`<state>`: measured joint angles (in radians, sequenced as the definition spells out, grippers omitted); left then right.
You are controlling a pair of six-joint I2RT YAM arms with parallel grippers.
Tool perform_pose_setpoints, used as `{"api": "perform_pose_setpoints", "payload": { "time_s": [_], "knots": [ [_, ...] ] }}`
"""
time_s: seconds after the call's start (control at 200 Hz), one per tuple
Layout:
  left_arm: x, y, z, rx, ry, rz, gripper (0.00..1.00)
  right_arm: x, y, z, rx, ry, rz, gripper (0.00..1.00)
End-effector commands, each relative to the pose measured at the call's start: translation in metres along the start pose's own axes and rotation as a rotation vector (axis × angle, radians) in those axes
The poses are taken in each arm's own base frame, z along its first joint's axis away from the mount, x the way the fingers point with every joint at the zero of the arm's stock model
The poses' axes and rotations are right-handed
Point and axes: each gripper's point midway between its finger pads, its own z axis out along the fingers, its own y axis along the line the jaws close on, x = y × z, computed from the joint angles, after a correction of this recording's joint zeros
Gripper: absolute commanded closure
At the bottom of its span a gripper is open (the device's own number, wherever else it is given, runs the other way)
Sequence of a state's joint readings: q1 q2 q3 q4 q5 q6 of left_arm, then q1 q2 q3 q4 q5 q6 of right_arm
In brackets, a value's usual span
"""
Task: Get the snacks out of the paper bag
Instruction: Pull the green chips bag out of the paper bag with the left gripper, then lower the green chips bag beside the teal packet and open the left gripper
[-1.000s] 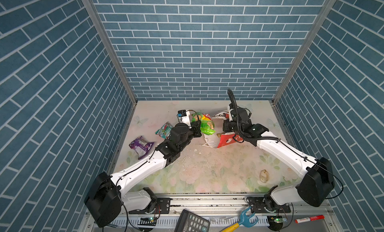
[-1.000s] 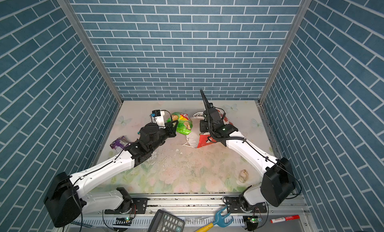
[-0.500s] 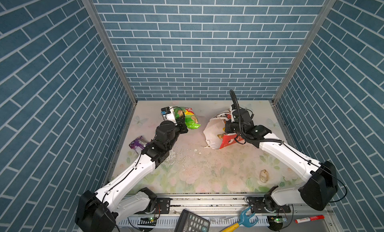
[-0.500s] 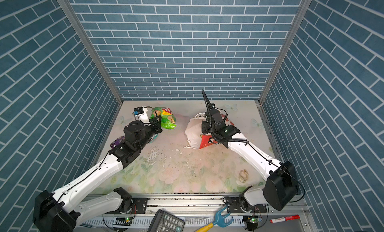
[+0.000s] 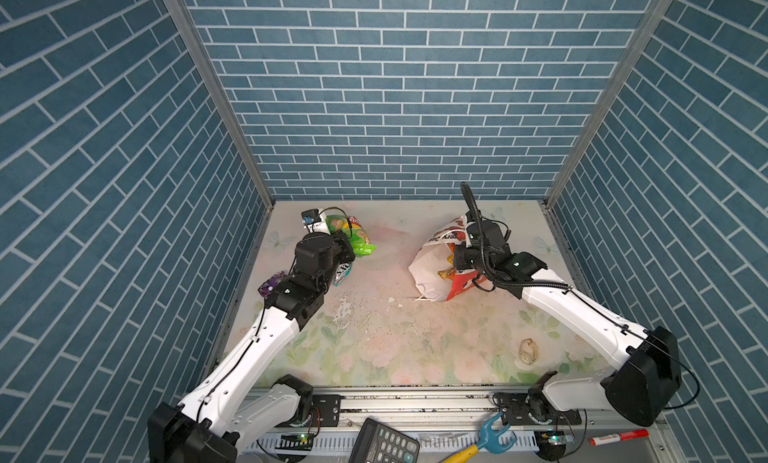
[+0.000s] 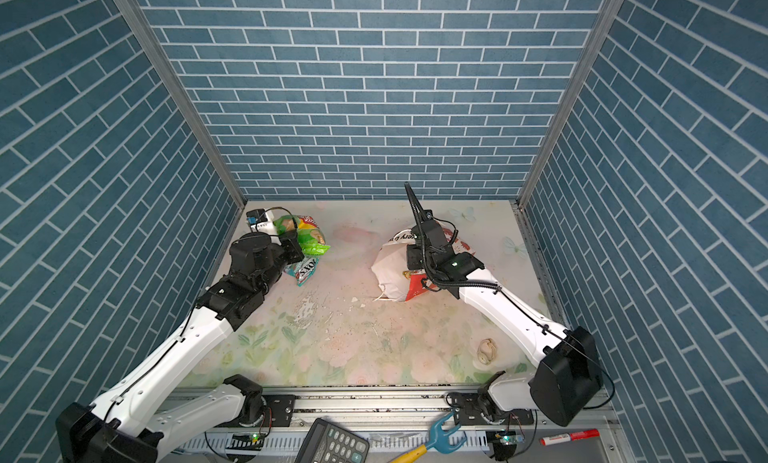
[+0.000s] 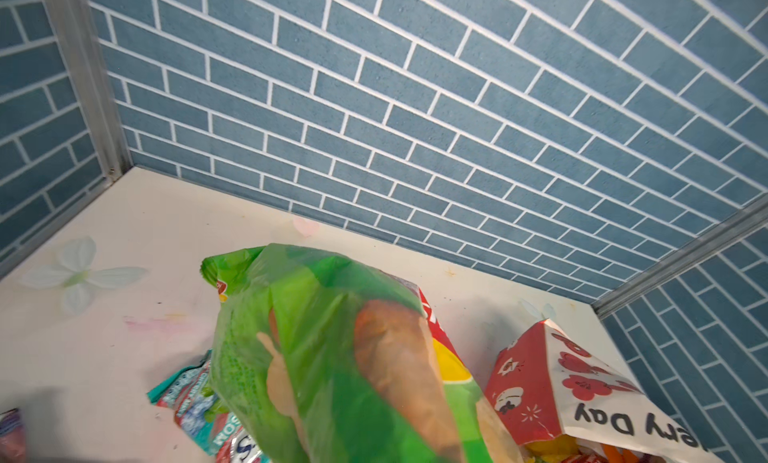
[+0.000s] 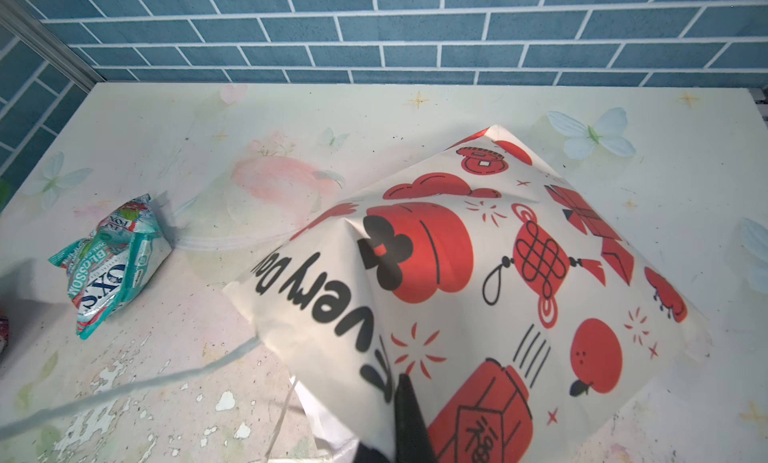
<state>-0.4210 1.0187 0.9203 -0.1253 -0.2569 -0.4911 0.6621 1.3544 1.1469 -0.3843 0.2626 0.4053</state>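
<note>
Left arm (image 5: 257, 357) and right arm (image 5: 582, 315): glossy white link shells, matte black joint housings, thin black cables; a ribbed black hose (image 5: 475, 216) on the right.

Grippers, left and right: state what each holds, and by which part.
Left gripper: the green snack packet, pinched at one end. Right gripper: the paper bag, pinched on its printed white face beside the lettering.

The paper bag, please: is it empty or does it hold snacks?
Not empty: the left wrist view shows yellow and orange packets inside the paper bag.
</note>
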Motion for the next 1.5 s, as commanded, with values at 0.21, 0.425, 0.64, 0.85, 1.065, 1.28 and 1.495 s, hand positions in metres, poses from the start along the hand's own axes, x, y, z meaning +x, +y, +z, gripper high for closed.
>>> {"api": "perform_pose_setpoints", "payload": {
  "time_s": [0.21, 0.425, 0.64, 0.85, 1.065, 1.28, 1.495],
  "knots": [
    [-0.025, 0.058, -0.044, -0.310, -0.025, 0.160, 1.00, -0.002, -0.012, -0.006, 0.061, -0.011, -0.044, 1.00],
    [-0.015, 0.069, -0.051, -0.352, 0.037, 0.188, 1.00, -0.011, -0.019, -0.008, 0.105, -0.057, -0.062, 1.00],
    [0.021, 0.091, -0.059, -0.426, 0.218, 0.278, 1.00, -0.018, -0.026, -0.012, 0.130, -0.115, -0.056, 1.00],
    [0.060, 0.110, -0.055, -0.482, 0.413, 0.345, 1.00, -0.018, -0.027, -0.011, 0.131, -0.124, -0.065, 1.00],
    [0.077, 0.113, -0.039, -0.510, 0.504, 0.380, 1.00, -0.014, -0.023, -0.006, 0.110, -0.121, -0.063, 1.00],
    [0.106, 0.108, -0.016, -0.482, 0.605, 0.345, 1.00, -0.012, -0.019, -0.005, 0.086, -0.107, -0.050, 1.00],
    [0.121, 0.105, 0.008, -0.476, 0.658, 0.369, 1.00, -0.013, -0.015, -0.003, 0.067, -0.108, -0.041, 1.00]
  ]
}}
